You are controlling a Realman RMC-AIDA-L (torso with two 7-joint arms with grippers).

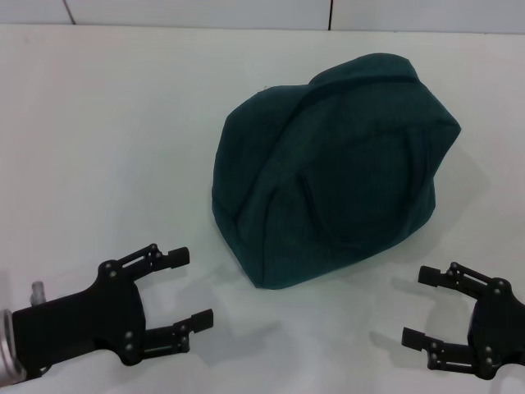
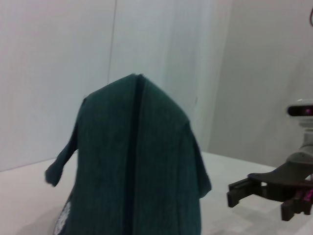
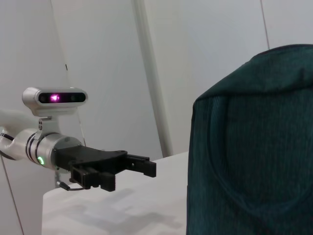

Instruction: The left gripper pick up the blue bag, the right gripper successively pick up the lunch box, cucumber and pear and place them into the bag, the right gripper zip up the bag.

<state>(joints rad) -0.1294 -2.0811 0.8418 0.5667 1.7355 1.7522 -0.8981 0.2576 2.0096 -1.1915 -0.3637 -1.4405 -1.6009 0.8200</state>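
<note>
Left gripper [image 1: 184, 295] low at the near left of the white table [image 1: 98, 148], fingers spread wide, nothing between them; pointed forward and toward the middle. Right gripper [image 1: 422, 308] low at the near right, likewise spread wide and empty, pointed toward the middle.

Between and beyond both, the blue bag [image 1: 332, 168] slumped on the table, apart from either claw; bulging and domed, broad base nearest, peak leaning away toward the far right. Ahead and to the right of the left gripper; ahead and to the left of the right one; about equally near to each. Seam running up to the peak in the left wrist view; open or zipped, cannot tell. No lunch box, cucumber or pear in sight: fits either a bag already packed and closed, or items out of frame.
</note>
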